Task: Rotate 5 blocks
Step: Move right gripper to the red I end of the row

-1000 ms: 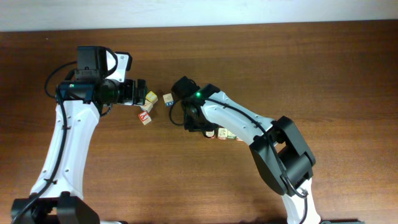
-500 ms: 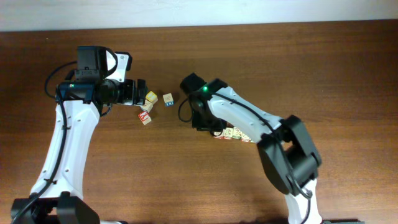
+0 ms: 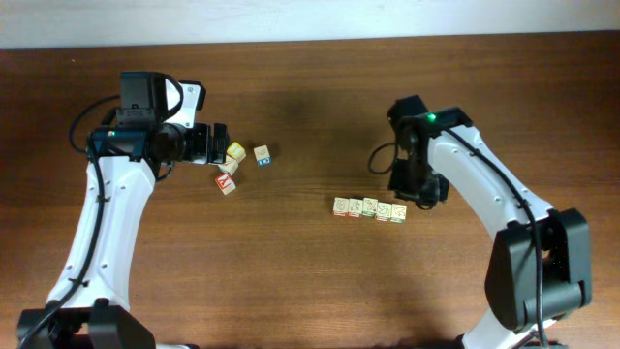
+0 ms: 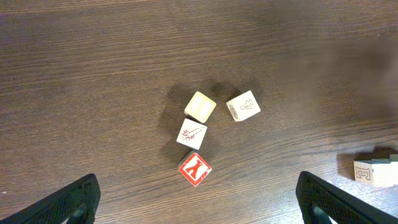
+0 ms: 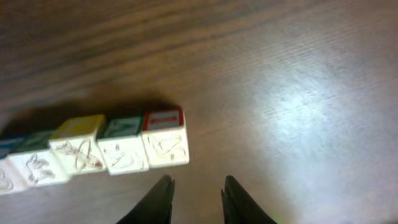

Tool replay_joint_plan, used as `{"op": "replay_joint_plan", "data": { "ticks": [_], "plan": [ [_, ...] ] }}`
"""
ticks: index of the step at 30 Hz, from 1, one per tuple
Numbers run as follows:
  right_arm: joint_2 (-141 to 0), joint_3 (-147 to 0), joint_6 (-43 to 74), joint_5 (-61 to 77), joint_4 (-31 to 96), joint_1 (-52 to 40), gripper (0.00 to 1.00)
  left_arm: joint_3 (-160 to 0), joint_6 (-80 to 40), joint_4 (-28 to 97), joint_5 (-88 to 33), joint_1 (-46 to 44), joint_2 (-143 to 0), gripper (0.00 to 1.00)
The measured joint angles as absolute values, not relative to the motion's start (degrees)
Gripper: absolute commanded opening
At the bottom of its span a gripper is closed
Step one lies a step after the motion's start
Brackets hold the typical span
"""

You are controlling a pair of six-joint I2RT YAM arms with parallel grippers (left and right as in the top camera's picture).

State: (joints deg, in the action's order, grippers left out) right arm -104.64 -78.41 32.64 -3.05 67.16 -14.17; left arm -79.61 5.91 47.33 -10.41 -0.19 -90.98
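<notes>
The dark wooden bench carried a straight row of small pale blocks, touching side by side, right of centre in the overhead view. Toward the upper left lay a yellow-faced cube, a pale cube and a red-Y cube close together, with a blue-marked cube just to their right.

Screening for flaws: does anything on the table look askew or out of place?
Nothing damaged or spilled. The row of blocks is tidy; only the loose cubes by the left hand lie scattered at mixed angles.
</notes>
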Motion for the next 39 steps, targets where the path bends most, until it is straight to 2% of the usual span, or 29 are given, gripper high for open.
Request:
{"op": "replay_joint_plan", "data": {
  "ticks": [8,15,28,39],
  "plan": [
    [-104.7,-68.9,29.5,0.2,55.9,-11.6,0.27,-79.6,5.9,47.3,-10.4,-0.2,-91.0,0.99],
    [-104.4,-68.3,29.2,-0.1,55.0,-11.6,0.23,-79.6,5.9,47.4,-10.4,-0.2,-91.0,0.99],
    [-98.2,-67.5,27.5,2.4,57.7,-9.7,0.24,-79.6,5.9,47.4,-10.4,-0.2,-91.0,0.99],
    [-101.5,-59.7,26.1,4.0,46.4,-9.1,0.23,-79.6,5.9,47.4,-10.4,-0.2,-91.0,0.99]
  ]
}}
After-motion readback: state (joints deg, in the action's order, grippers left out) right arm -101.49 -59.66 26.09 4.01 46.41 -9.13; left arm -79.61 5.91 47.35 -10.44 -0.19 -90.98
